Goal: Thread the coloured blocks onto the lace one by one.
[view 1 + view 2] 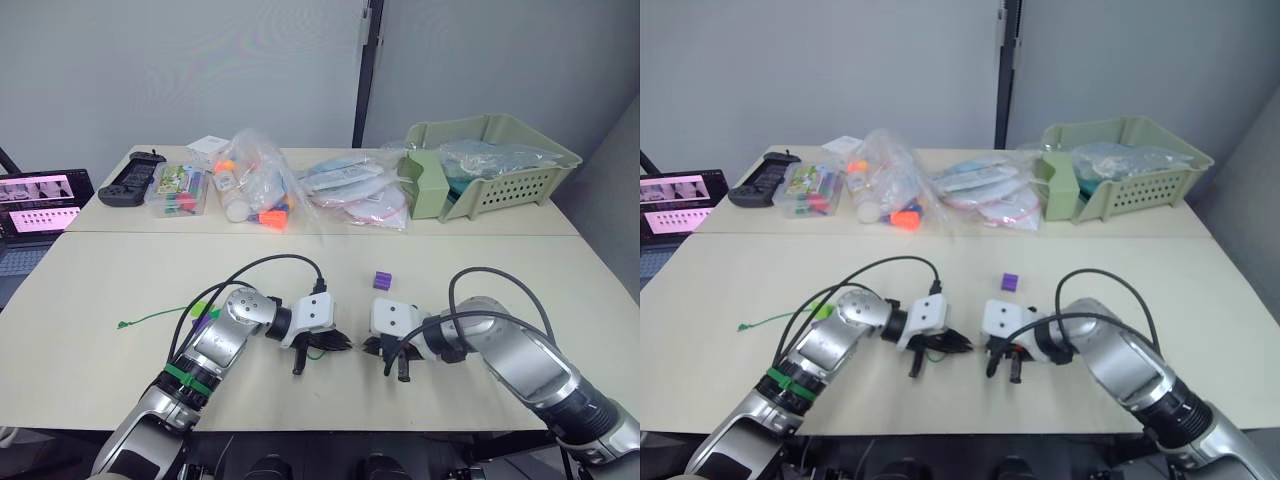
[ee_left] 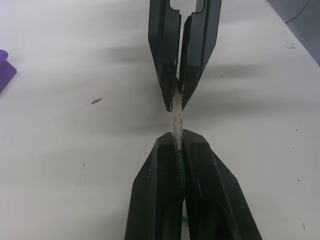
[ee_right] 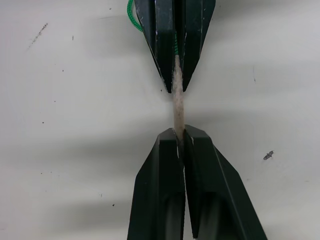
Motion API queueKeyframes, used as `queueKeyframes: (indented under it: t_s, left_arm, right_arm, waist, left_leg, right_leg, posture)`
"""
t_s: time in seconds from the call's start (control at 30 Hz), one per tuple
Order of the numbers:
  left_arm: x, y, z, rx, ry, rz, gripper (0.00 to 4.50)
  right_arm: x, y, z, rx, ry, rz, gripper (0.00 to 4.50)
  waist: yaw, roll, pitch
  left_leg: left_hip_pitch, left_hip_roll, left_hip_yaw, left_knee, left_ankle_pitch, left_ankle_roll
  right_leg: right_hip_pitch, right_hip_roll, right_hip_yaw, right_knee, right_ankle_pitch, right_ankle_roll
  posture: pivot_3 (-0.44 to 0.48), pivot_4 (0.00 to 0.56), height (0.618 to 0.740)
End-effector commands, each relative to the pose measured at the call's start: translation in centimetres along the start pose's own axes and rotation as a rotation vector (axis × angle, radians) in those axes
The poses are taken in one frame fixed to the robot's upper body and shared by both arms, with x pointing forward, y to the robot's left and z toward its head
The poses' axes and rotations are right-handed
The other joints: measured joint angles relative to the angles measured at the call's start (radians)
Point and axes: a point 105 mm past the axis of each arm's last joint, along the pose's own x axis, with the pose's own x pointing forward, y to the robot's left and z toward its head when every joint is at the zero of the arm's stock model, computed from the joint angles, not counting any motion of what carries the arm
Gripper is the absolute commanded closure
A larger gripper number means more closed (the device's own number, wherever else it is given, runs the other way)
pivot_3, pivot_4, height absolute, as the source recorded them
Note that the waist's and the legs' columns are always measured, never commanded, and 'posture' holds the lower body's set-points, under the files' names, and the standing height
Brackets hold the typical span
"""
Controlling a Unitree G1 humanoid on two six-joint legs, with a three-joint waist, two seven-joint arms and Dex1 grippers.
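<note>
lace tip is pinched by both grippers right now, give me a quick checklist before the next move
1. Left gripper shut on the lace: ok.
2. Right gripper shut on the pale tip: ok.
3. Tip straight between the two grippers: ok.
4. Block already on the lace: not ok, none on the stretch seen between the grippers.
5. Purple block in the open on the table, beyond the grippers: ok.
6. Lace tail free of the black cables: cannot tell.
</note>
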Motion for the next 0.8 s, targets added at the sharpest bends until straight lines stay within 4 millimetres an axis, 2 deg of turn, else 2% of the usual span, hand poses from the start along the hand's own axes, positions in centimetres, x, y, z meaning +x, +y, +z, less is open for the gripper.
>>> queueKeyframes:
  t_s: [0.03,0.13,0.3,0.4,0.57,0.67,0.8]
  left_arm:
    - [-0.8,0.7,1.2,0.039,-0.027,0.033,4.5]
    - [-1.1,0.8,1.1,0.038,-0.02,0.044,4.5]
    - [-2.1,1.0,0.6,0.032,0.001,0.069,4.5]
    - [-2.7,1.3,0.2,0.016,0.011,0.092,4.5]
    - [-2.9,1.3,0.0,0.01,0.017,0.098,4.5]
    - [-3.0,1.3,0.0,0.01,0.017,0.099,4.5]
    - [-3.3,1.4,0.0,0.012,0.022,0.103,4.5]
  right_arm:
    - [-0.9,-0.1,0.8,0.012,-0.044,-0.041,3.18]
    - [-1.6,-0.4,0.9,0.048,-0.067,-0.09,2.16]
    - [-4.5,-2.2,1.8,0.201,-0.202,-0.382,0.44]
    - [-5.6,-4.3,1.2,0.334,-0.253,-0.696,0.44]
    - [-4.6,-5.5,0.7,0.559,-0.306,-1.008,0.44]
    - [-3.7,-5.9,0.5,0.649,-0.334,-1.094,0.44]
    - [-1.4,-6.3,1.0,0.685,-0.368,-1.097,0.44]
  waist:
    - [0.0,0.0,0.0]
    - [0.001,0.0,0.0]
    - [0.002,0.0,0.0]
    - [-0.001,0.0,0.0]
    - [-0.003,0.0,0.0]
    - [-0.003,0.0,0.0]
    - [-0.004,0.0,0.0]
  left_leg:
    - [0.0,0.0,0.0,0.0,0.0,0.0]
    - [0.0,0.0,0.0,0.0,0.0,0.0]
    - [0.0,0.0,-0.001,0.0,0.0,0.0]
    - [0.0,0.0,-0.001,0.0,0.0,0.0]
    - [0.0,0.0,-0.001,0.0,0.0,-0.001]
    - [-0.002,-0.001,0.0,-0.001,0.001,-0.002]
    - [-0.003,-0.002,0.0,-0.001,0.002,-0.003]
  right_leg:
    - [0.0,0.0,0.0,0.0,0.0,0.0]
    - [0.0,0.0,0.0,0.0,0.0,0.0]
    - [0.0,0.0,0.0,0.001,0.0,0.0]
    - [0.0,0.0,0.0,0.001,0.0,0.0]
    - [-0.001,0.0,0.0,0.003,0.0,0.0]
    - [-0.006,-0.001,0.002,0.007,0.0,0.0]
    - [-0.007,-0.001,0.002,0.007,0.0,0.0]
  posture:
    - [0.0,0.15,0.74]
    - [0.0,0.15,0.74]
    - [0.0,0.15,0.74]
    - [0.0,0.15,0.74]
    - [0.0,0.15,0.74]
    - [0.0,0.15,0.74]
    - [0.0,0.15,0.74]
